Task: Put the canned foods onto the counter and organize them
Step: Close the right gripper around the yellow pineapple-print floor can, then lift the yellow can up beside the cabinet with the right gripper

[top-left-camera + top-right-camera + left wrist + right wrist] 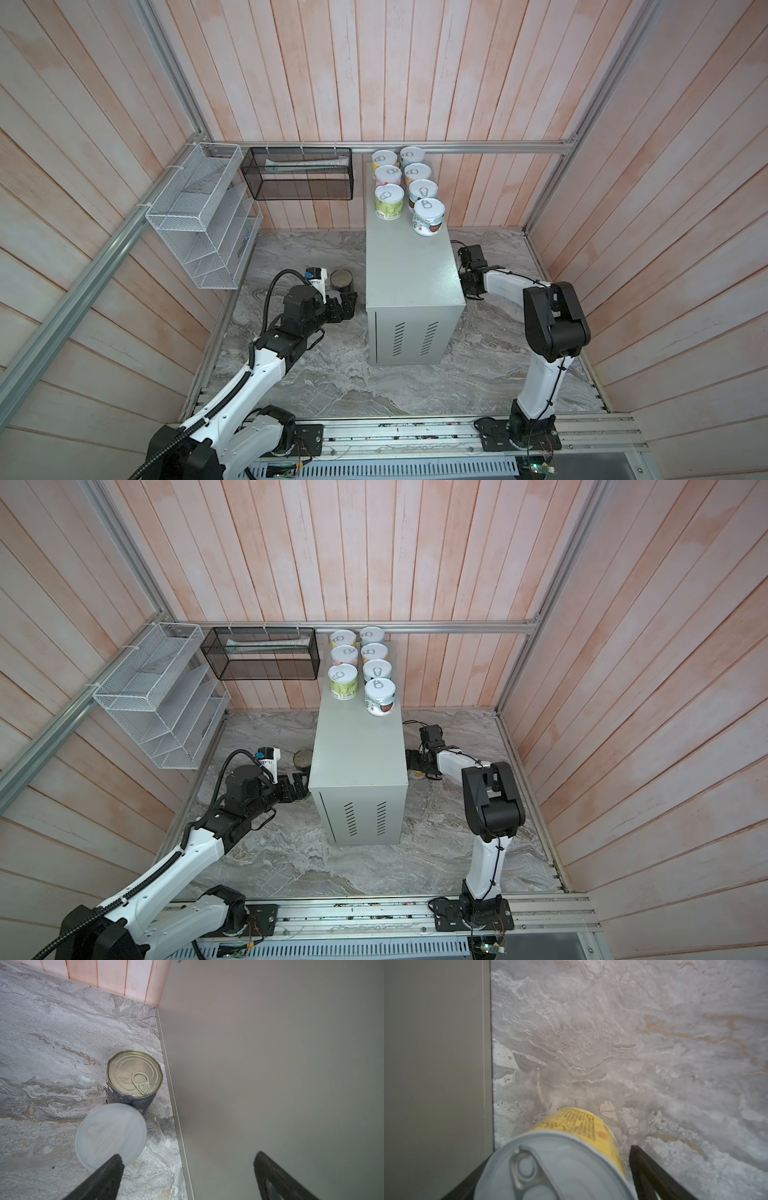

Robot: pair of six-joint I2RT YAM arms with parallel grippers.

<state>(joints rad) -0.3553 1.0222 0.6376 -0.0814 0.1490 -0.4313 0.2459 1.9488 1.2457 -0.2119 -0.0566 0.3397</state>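
Seven tins (390, 196) stand at the counter's (409, 266) far end; three wait on the marble (332, 374) below; left gripper (188, 1154) gapes wide near two; right gripper (471, 291) loosely straddles the yellow tin (591, 1124).

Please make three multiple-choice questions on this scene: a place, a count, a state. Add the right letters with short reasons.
1. Where does the dark-blue tin stand? A) in the black basket B) in the white rack C) on the marble surface beside the counter
2. How many cans stand on the counter? A) seven B) four C) ten
3. The left gripper is A) shut on a can B) open C) shut, empty
Answers: C, marble shows under it; A, rows of three and four; B, its fingers stand apart.
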